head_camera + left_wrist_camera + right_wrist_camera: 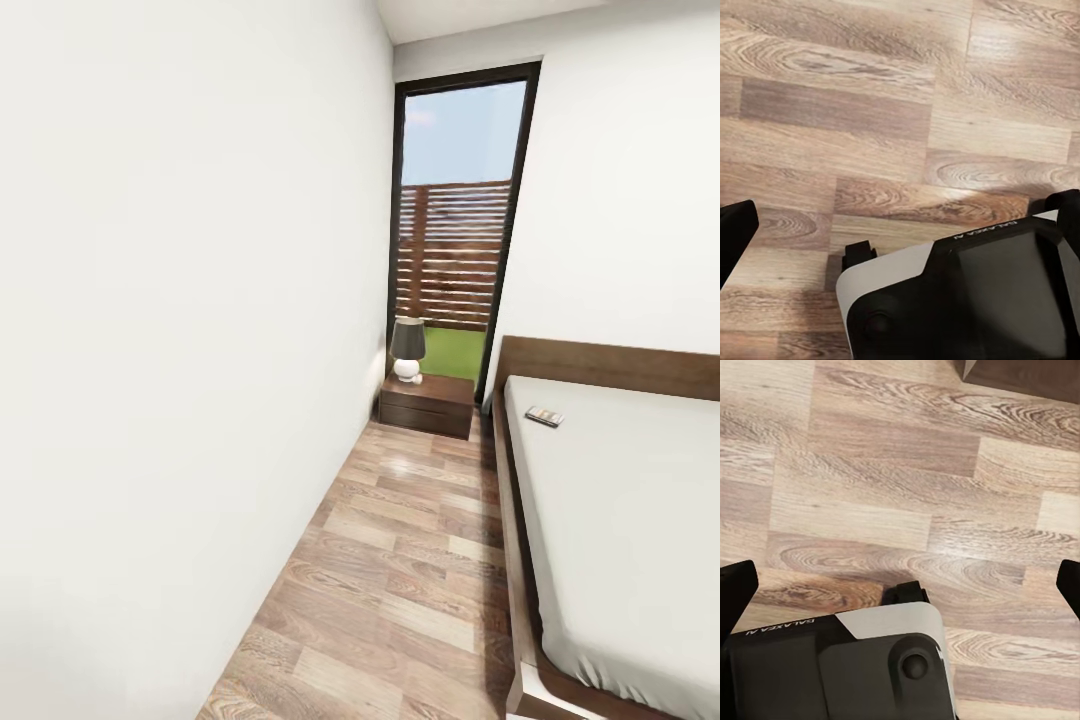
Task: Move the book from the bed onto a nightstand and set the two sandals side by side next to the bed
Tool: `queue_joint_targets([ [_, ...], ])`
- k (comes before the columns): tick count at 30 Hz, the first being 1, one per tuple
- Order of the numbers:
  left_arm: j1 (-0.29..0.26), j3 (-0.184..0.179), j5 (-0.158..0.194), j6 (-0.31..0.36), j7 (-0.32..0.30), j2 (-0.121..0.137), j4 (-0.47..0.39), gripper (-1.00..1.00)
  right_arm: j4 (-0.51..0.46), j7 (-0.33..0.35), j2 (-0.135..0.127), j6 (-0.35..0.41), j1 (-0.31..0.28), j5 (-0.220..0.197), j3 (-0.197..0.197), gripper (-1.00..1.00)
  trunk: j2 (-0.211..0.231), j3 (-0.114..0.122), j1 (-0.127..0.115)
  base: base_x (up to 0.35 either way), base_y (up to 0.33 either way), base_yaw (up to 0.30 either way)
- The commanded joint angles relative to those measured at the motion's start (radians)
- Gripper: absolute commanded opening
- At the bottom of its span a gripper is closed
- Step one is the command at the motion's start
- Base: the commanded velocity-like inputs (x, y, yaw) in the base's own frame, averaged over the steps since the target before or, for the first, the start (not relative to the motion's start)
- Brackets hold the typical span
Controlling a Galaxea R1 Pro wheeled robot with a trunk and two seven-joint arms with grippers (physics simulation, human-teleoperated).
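Note:
The book (545, 416) lies flat on the pale mattress of the bed (620, 520), near the headboard and the bed's left edge. A dark-brown nightstand (427, 404) stands against the far wall beside the bed, under the tall window. The two sandals are out of view. My left gripper (900, 225) hangs open above the wood floor, its dark fingertips (735, 234) spread wide with nothing between them. My right gripper (900, 585) is open over the floor too, fingertips (735, 591) far apart and empty.
A small lamp (407, 349) with a dark shade stands on the nightstand's left side. A white wall (180, 350) runs close along the left, leaving a narrow strip of plank floor (400, 560) between it and the bed. My own base (975, 300) sits below the grippers.

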Motion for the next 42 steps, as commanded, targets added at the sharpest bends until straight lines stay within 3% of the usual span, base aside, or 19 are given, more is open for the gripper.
queue_joint_targets([
  [1, 0.003, -0.006, 0.011, 0.008, -0.001, 0.001, -0.002, 1.00, -0.002, -0.004, 0.001, 0.004, 0.000, -0.007, -0.005, 1.00, -0.001, 0.000, 0.000, 0.000, 0.000, 0.000],
  [15, 0.059, -0.006, 0.011, -0.003, 0.041, 0.005, -0.002, 1.00, -0.001, -0.004, 0.001, 0.003, 0.001, -0.007, -0.005, 1.00, -0.001, 0.000, 0.000, 0.000, 0.000, 0.000],
  [29, 0.191, -0.006, 0.012, -0.061, 0.066, 0.009, -0.002, 1.00, 0.010, -0.005, 0.001, 0.003, 0.001, -0.007, -0.005, 1.00, -0.001, 0.000, 0.000, 0.000, 0.000, 0.000],
  [42, 0.259, -0.004, 0.014, -0.093, 0.160, 0.010, -0.003, 1.00, 0.040, -0.006, 0.001, 0.003, 0.001, -0.006, -0.005, 1.00, -0.001, 0.000, 0.000, 0.000, 0.000, 0.000],
])
